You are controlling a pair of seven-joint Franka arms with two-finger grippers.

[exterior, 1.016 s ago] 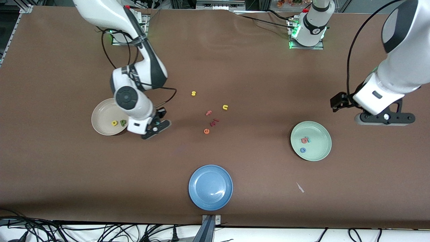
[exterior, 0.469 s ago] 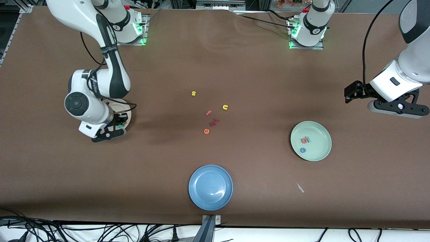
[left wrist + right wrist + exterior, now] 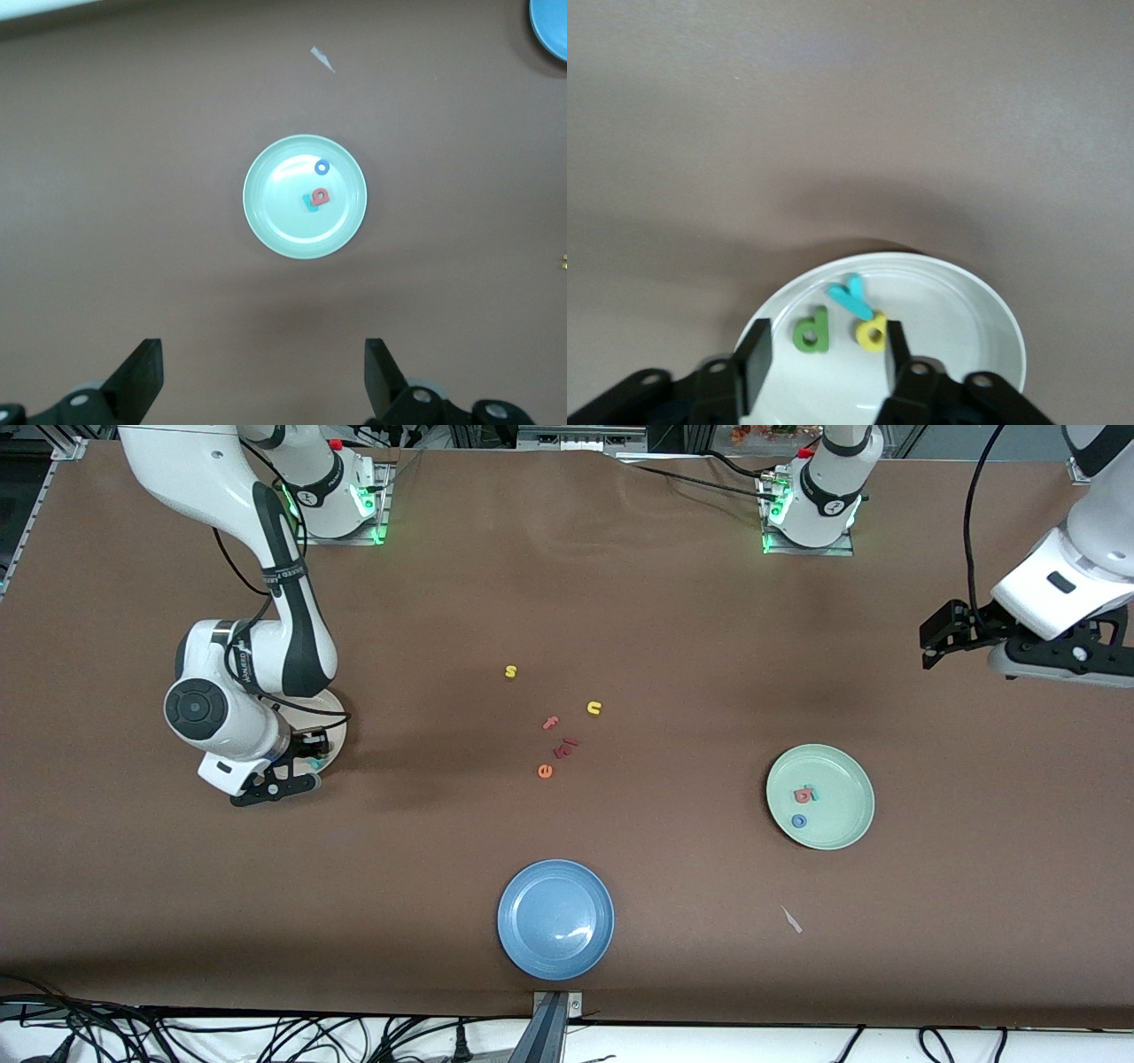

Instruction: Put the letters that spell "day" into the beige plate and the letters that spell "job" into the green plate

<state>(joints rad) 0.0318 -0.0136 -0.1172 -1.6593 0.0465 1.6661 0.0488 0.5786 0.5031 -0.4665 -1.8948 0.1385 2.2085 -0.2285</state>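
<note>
My right gripper (image 3: 826, 351) hangs low over the beige plate (image 3: 992, 310), open and holding nothing. On the plate lie the dark green d (image 3: 811, 331), the yellow a (image 3: 873, 333) and the teal y (image 3: 850, 297), the y touching the a. In the front view the right arm hides most of the beige plate (image 3: 331, 723). The green plate (image 3: 842, 828) holds the pink-red b (image 3: 803, 795), the blue o (image 3: 799, 821) and the teal j (image 3: 813, 791) partly under the b. My left gripper (image 3: 263, 372) waits open, high above the left arm's end of the table.
At mid-table lie a yellow s (image 3: 510, 671), a yellow u (image 3: 594, 708), a pink f (image 3: 550, 724), a dark red letter (image 3: 567, 747) and an orange e (image 3: 545, 771). A blue plate (image 3: 555, 919) sits near the front edge, a paper scrap (image 3: 791, 919) beside it.
My right gripper moved over the beige plate and opened; the teal y now lies on the plate. The left arm drew back toward its end of the table.
</note>
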